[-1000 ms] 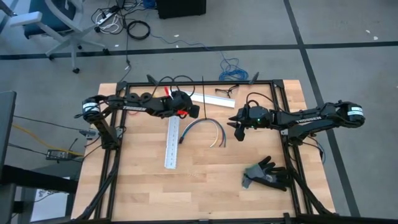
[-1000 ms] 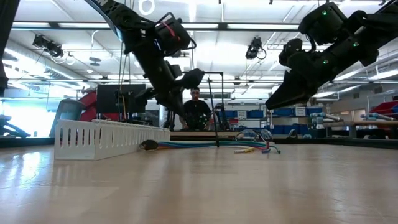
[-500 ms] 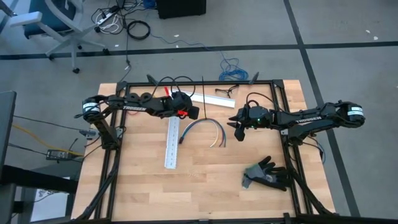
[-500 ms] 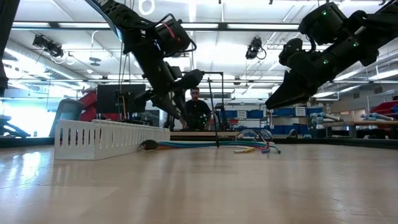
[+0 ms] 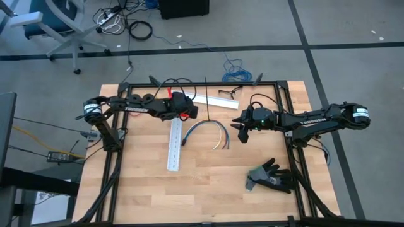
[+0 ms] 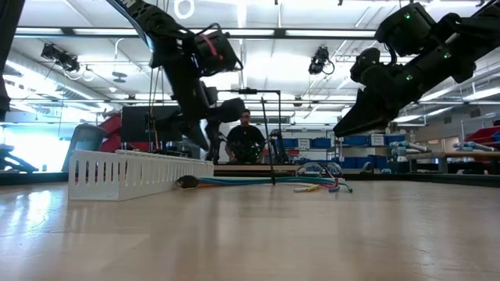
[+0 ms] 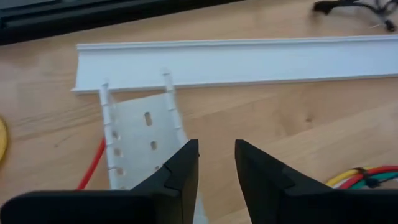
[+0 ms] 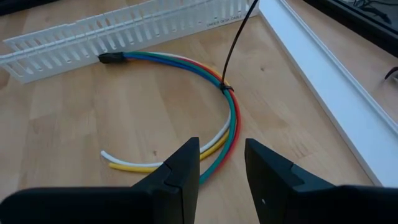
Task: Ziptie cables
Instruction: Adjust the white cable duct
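The cables [image 5: 206,125] lie in an arc on the table, with blue, red, yellow and white wires showing in the right wrist view [image 8: 231,121]. The thin black ziptie [image 8: 239,43] is looped around the bundle partway along. Its free end runs toward the far edge [image 5: 206,98]. My left gripper [image 5: 192,112] is open with a narrow gap [image 7: 216,146]. It hovers over the far end of the white slotted duct [image 7: 143,127], left of the ziptie. My right gripper [image 5: 242,132] is open [image 8: 222,146] and hangs above the table to the right of the cables.
A white slotted duct [image 5: 175,146] lies left of the cables, and a flat white strip [image 5: 214,101] lies at the far side. A black glove [image 5: 271,176] sits near the right edge. Small black spools [image 5: 144,98] are by the left arm. A person [image 6: 247,140] stands beyond the table.
My left gripper has drawn back a little toward the table's left, away from the ziptie. The cables, the ziptie and my right arm have stayed where they were.
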